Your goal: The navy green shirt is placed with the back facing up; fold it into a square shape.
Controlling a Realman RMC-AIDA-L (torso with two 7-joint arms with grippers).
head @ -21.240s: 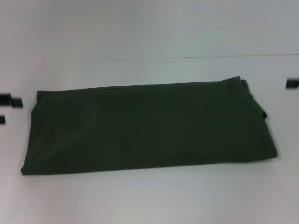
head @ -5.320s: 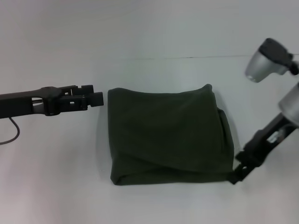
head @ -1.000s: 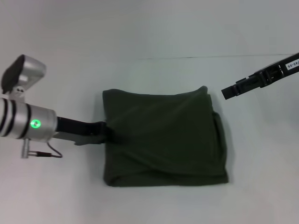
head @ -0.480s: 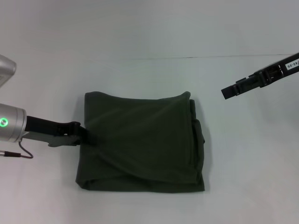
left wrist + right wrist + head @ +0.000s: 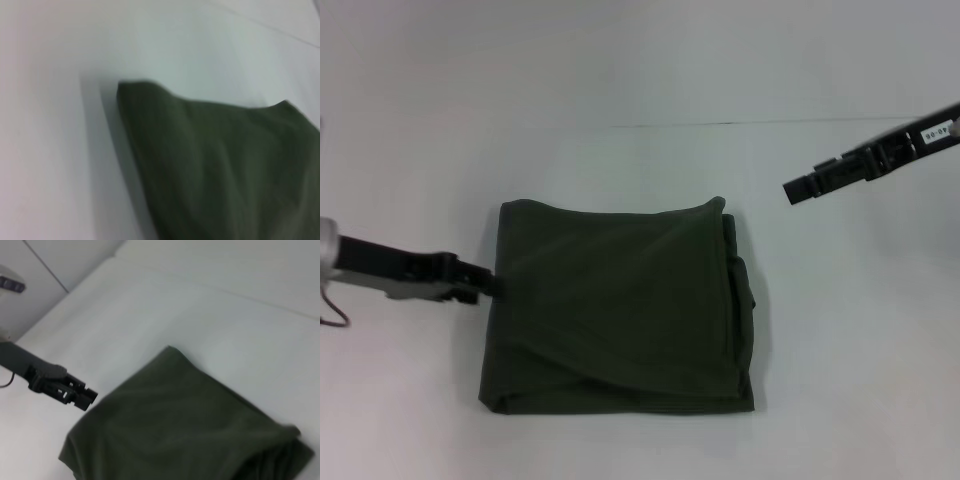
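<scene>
The navy green shirt (image 5: 620, 305) lies folded into a rough square in the middle of the white table, plain side up, with layered edges along its right side. It also shows in the left wrist view (image 5: 225, 165) and in the right wrist view (image 5: 185, 430). My left gripper (image 5: 485, 285) is low at the middle of the shirt's left edge, its tip right at the cloth. The right wrist view shows that gripper (image 5: 90, 395) just beside the edge. My right gripper (image 5: 798, 188) hangs in the air above and to the right of the shirt, apart from it.
The white table (image 5: 860, 380) spreads around the shirt on all sides. A thin dark seam (image 5: 740, 124) runs across the table behind the shirt. A cable (image 5: 332, 318) hangs off the left arm at the left border.
My left arm has drawn back to the left after dragging the shirt leftward; the shirt has stayed put in the last half second. The right gripper has shifted slightly left.
</scene>
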